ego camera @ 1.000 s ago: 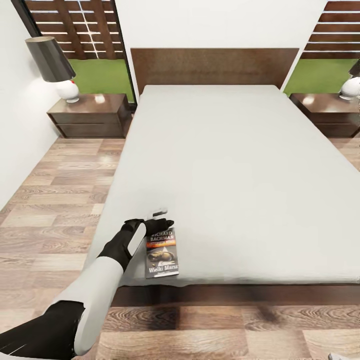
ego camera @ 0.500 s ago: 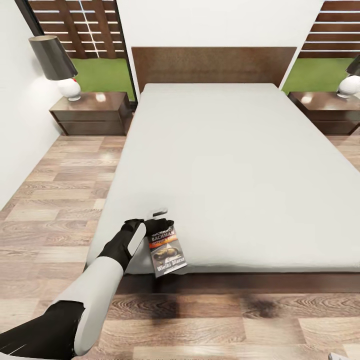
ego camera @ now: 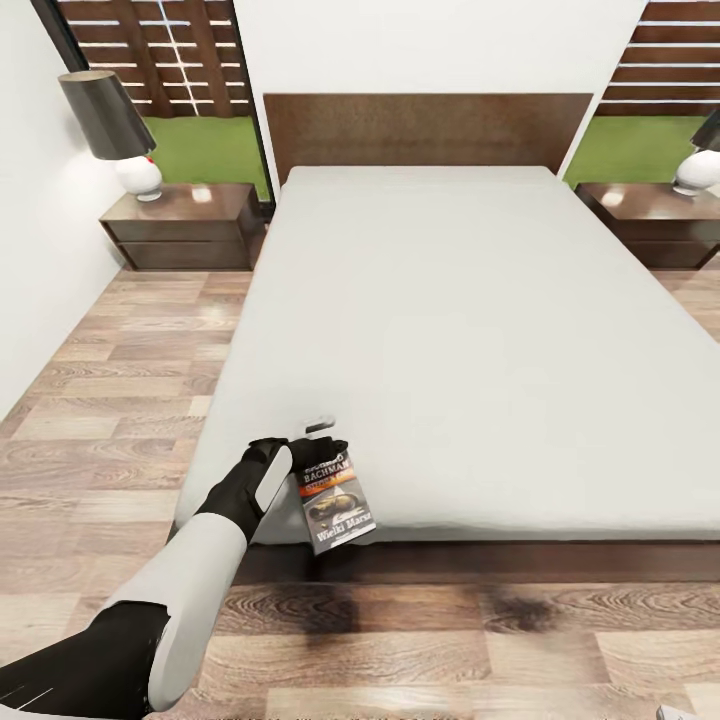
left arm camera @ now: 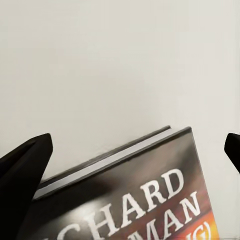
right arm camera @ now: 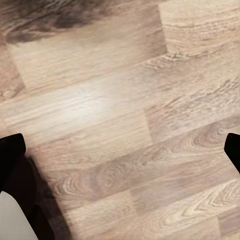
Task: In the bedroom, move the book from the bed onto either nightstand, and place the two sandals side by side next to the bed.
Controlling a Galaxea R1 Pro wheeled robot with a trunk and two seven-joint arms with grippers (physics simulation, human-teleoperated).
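Note:
The book (ego camera: 338, 505), dark-covered with an orange band, hangs tilted at the near edge of the bed (ego camera: 450, 320), its lower end past the mattress over the dark frame. My left gripper (ego camera: 318, 445) is shut on the book's top end. In the left wrist view the book (left arm camera: 135, 200) sits between the two black fingertips (left arm camera: 22, 167), with pale mattress behind it. My right gripper (right arm camera: 120, 150) is open over bare wood floor, nothing between its fingers. One nightstand (ego camera: 185, 225) stands left of the headboard and the other nightstand (ego camera: 660, 215) right of it. The sandals are out of view.
Each nightstand carries a lamp: a dark-shaded lamp (ego camera: 110, 125) on the left one, a white-based lamp (ego camera: 700, 165) on the right one. A white wall (ego camera: 40, 270) borders the floor strip left of the bed. Wood-plank floor (ego camera: 450, 650) runs along the foot of the bed.
The view has drawn back slightly from the bed. The book, flat on the mattress one second ago, now hangs tilted in my left gripper past the mattress edge. Little differs over the last half second.

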